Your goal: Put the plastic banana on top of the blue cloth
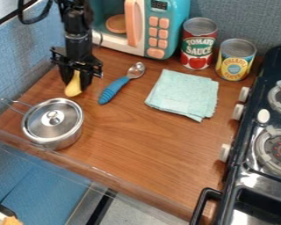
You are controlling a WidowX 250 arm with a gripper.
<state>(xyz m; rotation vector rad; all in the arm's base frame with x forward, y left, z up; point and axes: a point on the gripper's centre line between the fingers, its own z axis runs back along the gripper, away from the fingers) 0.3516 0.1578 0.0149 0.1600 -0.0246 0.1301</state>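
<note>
At the upper left, the black gripper (77, 82) points down over the wooden counter, left of the blue-handled spoon. Its fingers are shut on the yellow plastic banana (73, 87), whose rounded lower end sticks out below them. The banana's upper part is partly hidden between the fingers. Whether its lower end touches the counter I cannot tell. The folded light blue cloth (182, 94) lies flat right of centre, well to the right of the gripper and banana.
The spoon (113, 90) lies between gripper and cloth. A lidded metal pot (53, 123) stands just below the gripper. Behind are a toy microwave (169, 26), a tomato sauce can (198, 44) and a yellow-labelled can (235, 60). The stove (263, 145) borders the right side.
</note>
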